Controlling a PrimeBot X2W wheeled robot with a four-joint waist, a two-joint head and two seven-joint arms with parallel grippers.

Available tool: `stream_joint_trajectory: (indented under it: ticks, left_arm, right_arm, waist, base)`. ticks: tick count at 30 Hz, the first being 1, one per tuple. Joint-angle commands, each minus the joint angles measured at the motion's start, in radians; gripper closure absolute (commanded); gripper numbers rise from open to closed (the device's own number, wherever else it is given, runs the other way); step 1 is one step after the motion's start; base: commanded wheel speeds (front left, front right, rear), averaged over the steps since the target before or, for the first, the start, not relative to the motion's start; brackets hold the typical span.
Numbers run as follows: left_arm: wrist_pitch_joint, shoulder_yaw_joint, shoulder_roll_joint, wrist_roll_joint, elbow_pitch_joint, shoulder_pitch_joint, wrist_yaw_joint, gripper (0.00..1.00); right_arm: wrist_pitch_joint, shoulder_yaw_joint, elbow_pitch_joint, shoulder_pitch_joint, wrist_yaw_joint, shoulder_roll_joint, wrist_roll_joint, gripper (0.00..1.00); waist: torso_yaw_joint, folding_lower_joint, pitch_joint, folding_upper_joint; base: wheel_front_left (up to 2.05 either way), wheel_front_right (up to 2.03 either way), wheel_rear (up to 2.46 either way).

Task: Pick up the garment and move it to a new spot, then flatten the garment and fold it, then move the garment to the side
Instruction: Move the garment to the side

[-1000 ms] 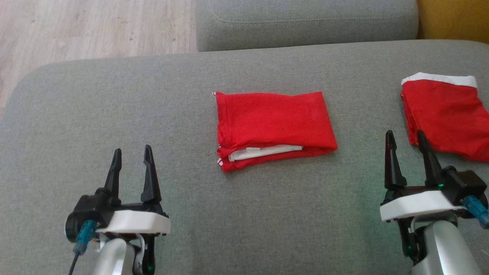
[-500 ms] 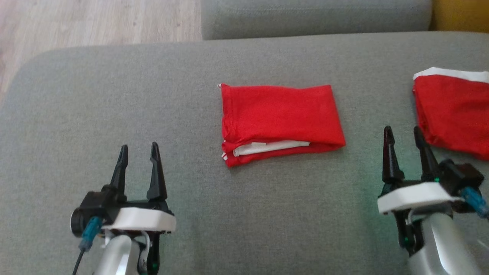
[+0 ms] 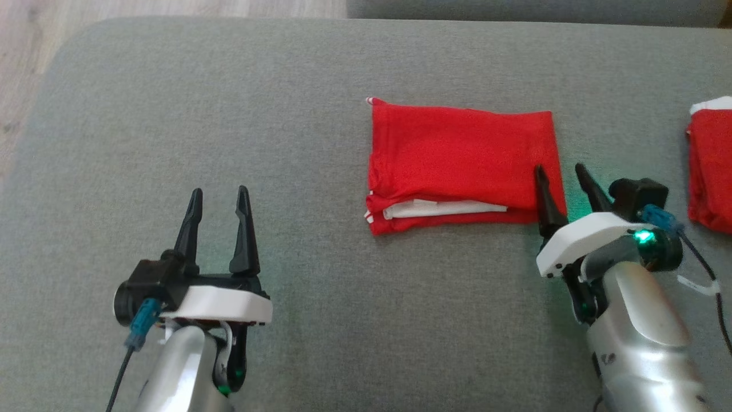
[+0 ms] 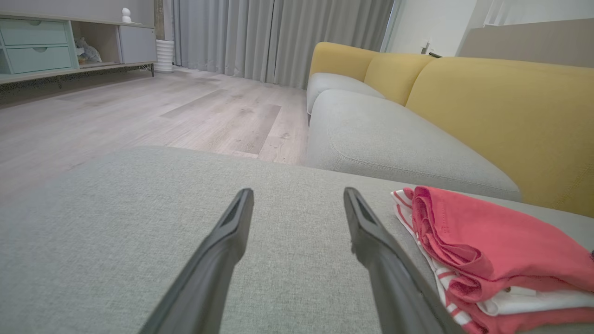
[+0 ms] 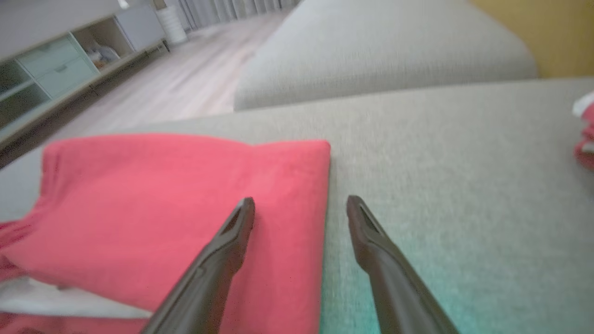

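Note:
The garment [image 3: 457, 154] is red with white trim, folded into a neat rectangle in the middle of the grey sofa seat [image 3: 229, 114]. My right gripper [image 3: 559, 170] is open at its right edge, one finger over the cloth and the other over the cushion; the right wrist view shows the garment [image 5: 162, 208] under the left fingertip [image 5: 243, 215] of this gripper [image 5: 299, 204]. My left gripper [image 3: 220, 194] stands open over bare cushion well to the left, holding nothing. In the left wrist view the garment [image 4: 487, 241] lies to the right of that gripper [image 4: 297, 195].
A second folded red and white garment [image 3: 709, 160] lies at the seat's right edge. The seat's rounded left edge drops to a wooden floor [image 3: 23, 74]. Another grey seat cushion [image 4: 394, 144] and yellow backrests [image 4: 510, 116] lie beyond. A low cabinet [image 4: 55, 46] stands across the room.
The camera has tipped down and left, so the scene shifted. My right gripper has moved left and forward to the garment's right edge. The left gripper has hardly moved.

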Motion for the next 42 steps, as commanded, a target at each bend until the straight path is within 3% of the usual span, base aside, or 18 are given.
stream_joint_trajectory:
  ticks: [1, 7, 8, 9, 10, 11, 20, 30, 35, 42]
  left_arm:
    - [-0.010, 0.023, 0.005, -0.003, -0.028, -0.041, 0.000, 0.00]
    - [-0.010, 0.016, 0.005, -0.005, -0.024, -0.044, 0.003, 0.00]
    - [-0.010, 0.018, 0.005, -0.003, -0.023, -0.044, 0.003, 0.00]
    - [-0.010, 0.020, 0.005, -0.002, -0.022, -0.044, 0.003, 0.00]
    - [-0.010, 0.022, 0.005, -0.001, -0.021, -0.043, 0.003, 0.00]
    - [-0.010, 0.023, 0.005, 0.000, -0.019, -0.041, 0.004, 0.00]
    - [-0.010, 0.030, 0.005, 0.012, -0.010, -0.017, 0.003, 0.00]
    - [-0.010, 0.011, 0.005, 0.006, -0.019, 0.010, 0.007, 0.00]
    - [-0.010, -0.001, 0.005, 0.005, -0.033, 0.011, 0.014, 0.00]
    - [-0.010, -0.002, 0.005, 0.017, -0.051, -0.023, 0.010, 0.00]
  right_arm:
    - [0.018, 0.020, 0.028, -0.045, -0.001, 0.000, 0.030, 0.00]
    - [0.043, 0.078, 0.168, -0.095, -0.001, 0.000, 0.050, 0.00]
    - [0.043, 0.088, 0.188, -0.103, -0.001, 0.000, 0.051, 0.10]
    - [0.040, 0.097, 0.206, -0.110, -0.001, 0.000, 0.048, 0.53]
    - [0.032, 0.104, 0.220, -0.117, -0.001, 0.000, 0.043, 0.82]
    - [0.021, 0.108, 0.232, -0.123, -0.001, 0.000, 0.036, 1.00]
    - [-0.077, 0.085, 0.294, -0.164, -0.001, -0.006, -0.093, 1.00]
    - [-0.083, 0.101, 0.212, -0.144, -0.001, -0.087, -0.237, 1.00]
    - [-0.023, 0.170, 0.132, -0.135, -0.001, -0.174, -0.251, 1.00]
    - [0.076, 0.210, 0.012, -0.188, -0.001, -0.385, -0.228, 1.00]
  waist:
    - [0.011, -0.0001, 0.003, 0.0000]
    - [0.022, -0.0001, 0.004, 0.0000]
    - [0.021, -0.0001, 0.002, 0.0000]
    - [0.020, -0.0001, 0.000, 0.0000]
    - [0.019, -0.0001, -0.003, 0.0000]
    - [0.017, -0.0001, -0.008, 0.0000]
    - [-0.023, -0.0001, -0.065, 0.0000]
    - [-0.085, -0.0001, -0.122, 0.0000]
    - [-0.132, -0.0001, -0.116, 0.0000]
    - [-0.173, -0.0001, -0.030, 0.0000]
  base:
    - [0.00, 0.00, 0.00]
    - [0.00, 0.00, 0.00]
    - [0.00, 0.00, 0.00]
    - [0.00, 0.00, 0.00]
    - [0.00, 0.00, 0.00]
    - [0.00, 0.00, 0.00]
    - [0.00, 0.00, 0.00]
    - [0.00, 0.00, 0.00]
    - [0.00, 0.00, 0.00]
    - [0.00, 0.00, 0.00]
